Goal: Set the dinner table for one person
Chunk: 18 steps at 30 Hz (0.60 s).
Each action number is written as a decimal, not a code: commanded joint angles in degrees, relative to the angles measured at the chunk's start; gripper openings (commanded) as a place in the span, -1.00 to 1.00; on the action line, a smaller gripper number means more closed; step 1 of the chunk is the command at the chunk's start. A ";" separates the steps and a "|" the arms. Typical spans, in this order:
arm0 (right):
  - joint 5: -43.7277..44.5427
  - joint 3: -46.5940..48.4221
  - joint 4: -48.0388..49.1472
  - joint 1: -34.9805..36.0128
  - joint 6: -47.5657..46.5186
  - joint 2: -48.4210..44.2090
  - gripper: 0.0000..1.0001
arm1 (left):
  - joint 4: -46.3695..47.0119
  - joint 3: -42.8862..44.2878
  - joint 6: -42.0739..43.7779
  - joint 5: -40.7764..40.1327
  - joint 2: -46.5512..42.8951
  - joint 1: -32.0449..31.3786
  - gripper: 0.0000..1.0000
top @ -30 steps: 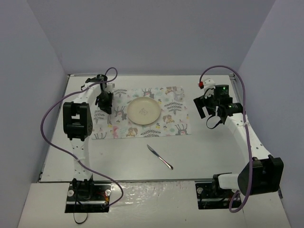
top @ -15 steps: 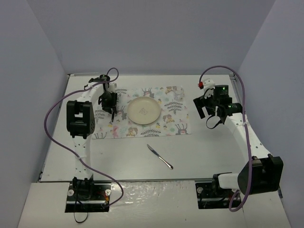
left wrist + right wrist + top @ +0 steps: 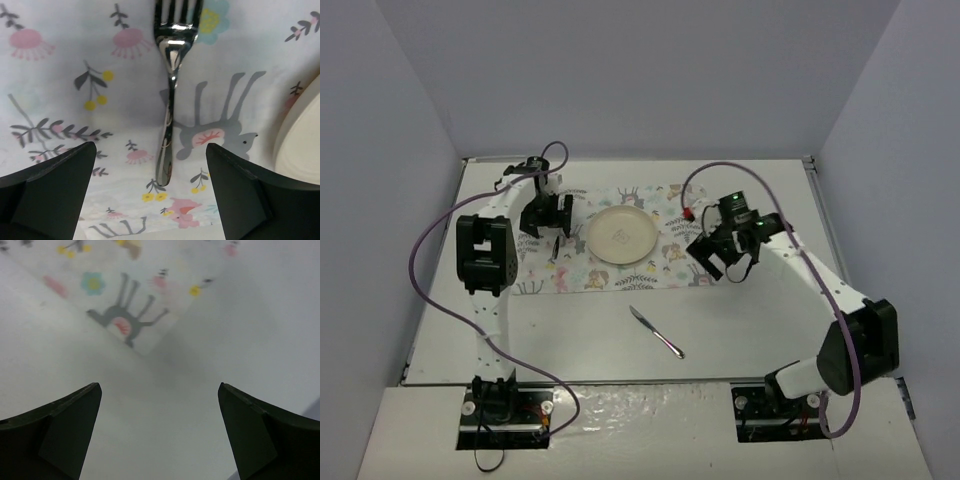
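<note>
**Knife likely next: thin, slick, flat**

The table (image 3: 750, 330) lies rigid under everything, with nothing on it for you to grip. On its mat (image 3: 670, 200), the fork (image 3: 169, 100) lies left of the plate (image 3: 622, 233), loose between your left gripper's (image 3: 150, 165) spread jaws. Your right gripper (image 3: 720, 255), also spread and empty, hangs far-right of the stiff knife (image 3: 656, 331). Pinch its near handle.

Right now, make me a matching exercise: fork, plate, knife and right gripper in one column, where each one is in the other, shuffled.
1 fork
2 plate
3 knife
4 right gripper

A on the bare table, nearer than the mat
B above the mat's near right corner
C middle of the mat
D on the mat, left of the plate

Pairs: 1-D, 2-C, 3-A, 4-B
</note>
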 commanded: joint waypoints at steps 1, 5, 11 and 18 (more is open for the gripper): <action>-8.94 2.95 -16.84 8.88 -3.09 8.45 1.00 | 0.35 -1.09 1.66 -2.47 -10.24 4.37 0.80; -12.22 4.87 -17.76 16.03 -1.99 11.37 1.00 | 3.15 -6.30 2.37 -2.38 -15.07 10.07 0.80; -18.59 5.30 -20.23 21.22 -2.04 16.96 1.00 | 7.23 -16.20 4.09 -2.73 -20.09 16.33 0.80; -16.72 5.88 -15.63 25.70 2.46 21.26 1.00 | 10.44 -24.29 5.73 -4.16 -26.34 19.18 0.80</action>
